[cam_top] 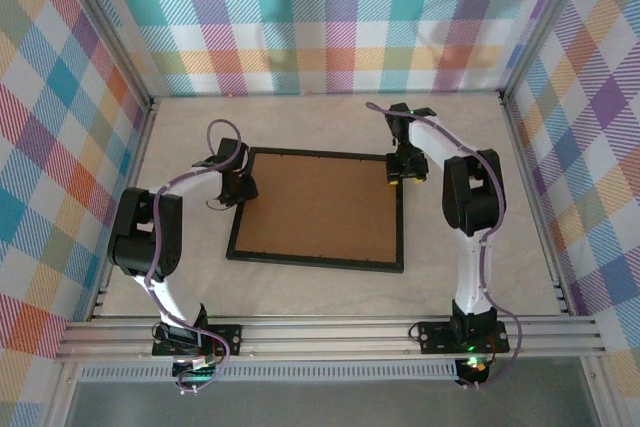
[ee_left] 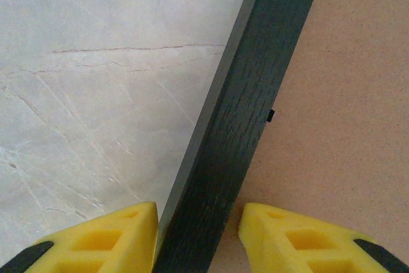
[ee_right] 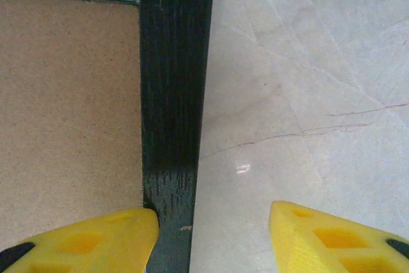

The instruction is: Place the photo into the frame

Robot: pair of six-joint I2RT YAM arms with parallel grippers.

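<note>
The frame is lying face-down in the middle of the table, its brown backing board facing up. Whether the photo is sitting under that board cannot be told.

The left gripper is straddling the frame's left rail. 1 of its yellow fingers is sitting on the table side and the other over the board, both just beside the wood. Whether they are actually pinching the rail I cannot tell.

The right gripper is straddling the opposite rail. Its inner finger is touching the wood, while the outer finger is standing well apart over bare table, so it is open and holding nothing.

The step in hand looks like taking a two-sided hold on the frame, probably to steady or turn it (the board side is the wrong side for viewing). The next move is calling for both jaws to shut squarely on the rails and for the arms to act together, or the thin frame may twist.

Counting: 1 frame, 1 backing board, 2 grippers, 4 yellow fingers and 1 small black tab on the left rail's inner edge.
</note>
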